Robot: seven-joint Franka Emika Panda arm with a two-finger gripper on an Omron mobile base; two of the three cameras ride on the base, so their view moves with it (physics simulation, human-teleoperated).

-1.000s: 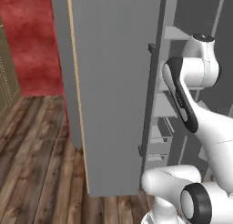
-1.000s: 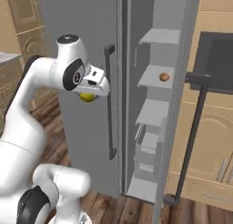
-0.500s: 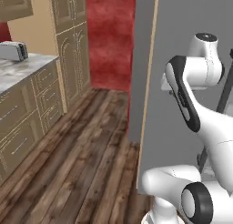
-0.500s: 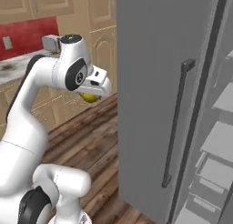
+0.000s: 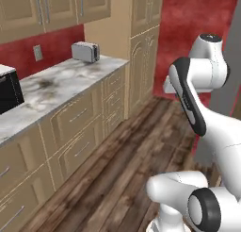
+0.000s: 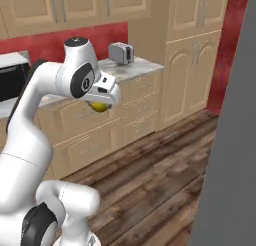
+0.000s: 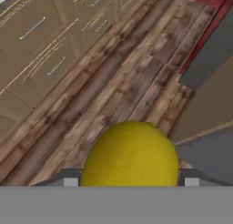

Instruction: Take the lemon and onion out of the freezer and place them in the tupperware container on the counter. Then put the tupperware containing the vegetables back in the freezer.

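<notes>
The yellow lemon [image 6: 100,107] hangs in the air below the hand, with my gripper [image 6: 102,104] shut on it. In the hand view the lemon [image 7: 131,155] sits between the two fingertips [image 7: 68,180], above the wooden floor. The marble counter [image 5: 61,82] runs along the left wall over light wooden drawers, and appears behind the arm as the counter [image 6: 136,67] in the right base view. A grey side of the freezer [image 6: 230,160] stands at the right edge. The onion and the tupperware container are out of view.
A silver toaster [image 5: 85,52] stands on the far end of the counter, and a dark microwave [image 5: 7,92] sits nearer on the left. Tall wooden cabinets [image 6: 192,55] fill the corner by a red wall. Wooden floor [image 5: 117,179] lies between me and the drawers.
The whole picture has swung from the freezer's open shelves to the counter side of the kitchen, so the camera has moved. The lemon stays in the gripper.
</notes>
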